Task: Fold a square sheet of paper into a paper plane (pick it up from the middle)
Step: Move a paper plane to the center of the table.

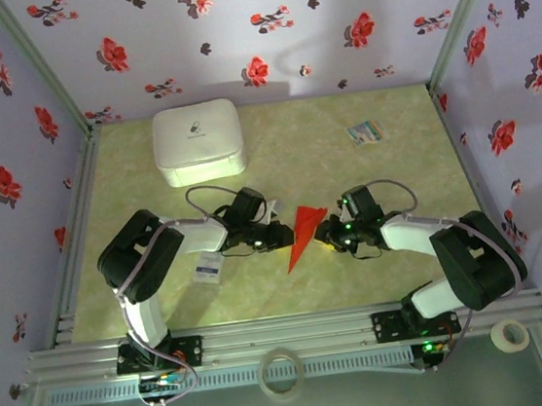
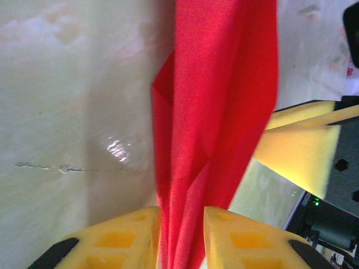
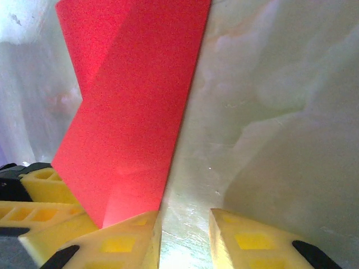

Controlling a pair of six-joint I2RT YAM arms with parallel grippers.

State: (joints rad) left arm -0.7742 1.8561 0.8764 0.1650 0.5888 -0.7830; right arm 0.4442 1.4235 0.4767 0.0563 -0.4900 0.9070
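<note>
mid-table, the paper plane [image 1: 302, 229] is between the left gripper's parted fingers, while the right gripper [image 3: 185, 221] sits released just beside its wing, so a careless push could crumple the crease or slide it away, toward the white box [image 1: 198, 143] beyond.

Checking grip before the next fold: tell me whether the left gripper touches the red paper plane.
Touching. Left wrist view: the paper plane sits between the parted fingers of the left gripper.

The box [image 1: 199, 141] behind the paper plane [image 1: 304, 231]
</note>
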